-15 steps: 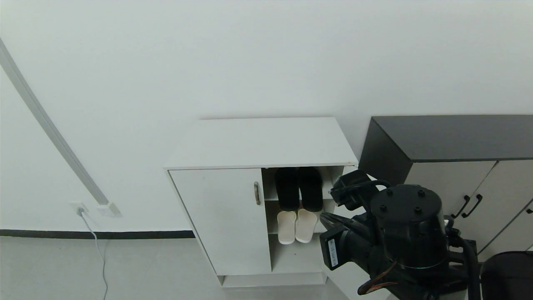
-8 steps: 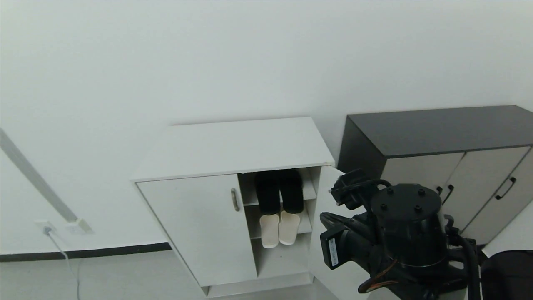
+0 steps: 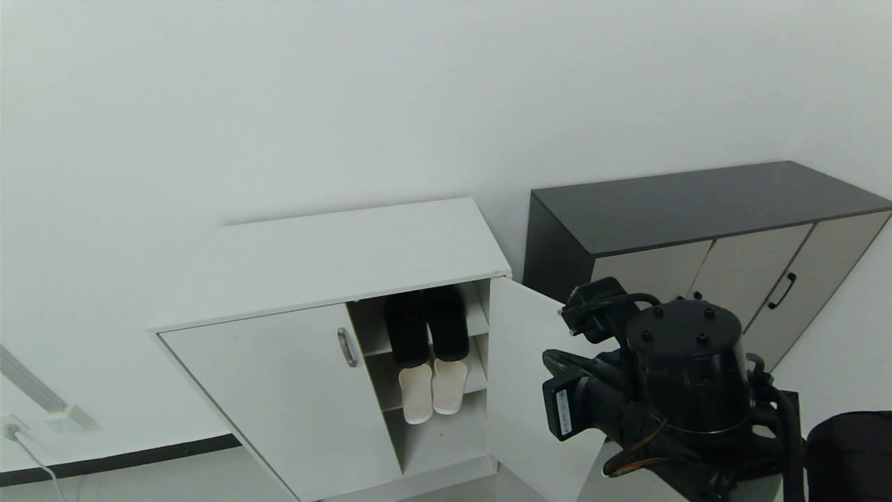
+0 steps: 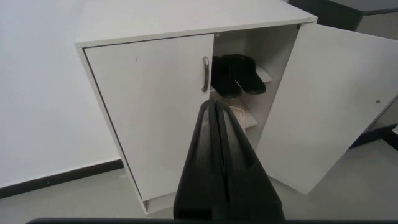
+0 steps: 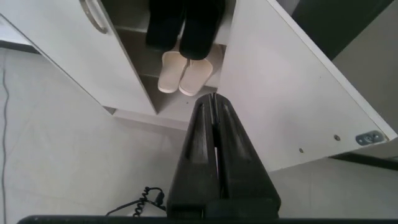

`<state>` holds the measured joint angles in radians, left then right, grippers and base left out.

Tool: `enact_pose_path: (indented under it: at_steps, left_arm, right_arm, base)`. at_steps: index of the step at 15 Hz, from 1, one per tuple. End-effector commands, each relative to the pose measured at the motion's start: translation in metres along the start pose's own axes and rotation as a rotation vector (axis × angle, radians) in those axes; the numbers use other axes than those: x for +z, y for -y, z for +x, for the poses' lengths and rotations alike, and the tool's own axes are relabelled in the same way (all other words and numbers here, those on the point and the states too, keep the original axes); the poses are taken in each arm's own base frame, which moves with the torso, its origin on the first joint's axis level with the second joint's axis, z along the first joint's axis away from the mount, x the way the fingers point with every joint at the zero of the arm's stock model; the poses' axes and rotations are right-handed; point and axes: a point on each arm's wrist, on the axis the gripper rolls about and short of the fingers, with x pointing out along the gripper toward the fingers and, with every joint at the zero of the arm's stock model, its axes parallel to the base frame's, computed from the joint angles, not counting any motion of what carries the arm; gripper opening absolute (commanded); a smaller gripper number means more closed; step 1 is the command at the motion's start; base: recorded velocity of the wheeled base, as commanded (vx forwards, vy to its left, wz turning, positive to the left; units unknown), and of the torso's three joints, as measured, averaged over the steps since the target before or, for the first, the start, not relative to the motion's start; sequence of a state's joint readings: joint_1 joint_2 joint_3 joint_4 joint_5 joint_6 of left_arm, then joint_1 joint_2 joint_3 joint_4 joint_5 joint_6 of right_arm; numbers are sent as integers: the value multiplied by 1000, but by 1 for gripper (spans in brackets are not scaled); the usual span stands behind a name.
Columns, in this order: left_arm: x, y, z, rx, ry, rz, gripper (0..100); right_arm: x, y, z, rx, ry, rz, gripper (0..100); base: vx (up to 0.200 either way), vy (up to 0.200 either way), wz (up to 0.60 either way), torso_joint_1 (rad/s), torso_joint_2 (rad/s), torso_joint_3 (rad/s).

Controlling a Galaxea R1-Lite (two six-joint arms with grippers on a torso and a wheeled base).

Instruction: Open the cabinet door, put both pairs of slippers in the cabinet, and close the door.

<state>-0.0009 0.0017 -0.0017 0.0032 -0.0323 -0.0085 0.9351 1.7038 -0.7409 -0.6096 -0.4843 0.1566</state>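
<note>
Black slippers (image 3: 425,324) are stowed on the upper shelf, white slippers (image 3: 433,387) just below, inside the cabinet (image 3: 334,254). The right door (image 3: 519,376) stands open, so closing is judged pending and a push on its outer face is needed. Left gripper (image 4: 214,106) and right gripper (image 5: 214,99) are seen near the front, fingers together, nothing held.

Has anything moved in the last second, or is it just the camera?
Only the robot itself turned, camera and grippers with it; the scene slid left. The pair of black slippers and pair of white slippers stay on their shelves in the white cabinet, its right door open, left door shut.
</note>
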Motion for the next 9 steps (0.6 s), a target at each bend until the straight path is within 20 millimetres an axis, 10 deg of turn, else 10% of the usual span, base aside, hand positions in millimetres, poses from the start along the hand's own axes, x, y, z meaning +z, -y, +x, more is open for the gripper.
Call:
enact_pose_path:
  at_steps: [1, 9]
  left_arm:
    - [0, 0, 0, -2, 0, -1, 0]
    - [0, 0, 0, 1, 2, -5, 0]
  right_arm:
    - [0, 0, 0, -1, 1, 0, 0]
    - [3, 2, -1, -6, 10, 7, 0]
  base:
    - [0, 0, 0, 0, 0, 0]
    - [-150, 0, 0, 0, 3, 1]
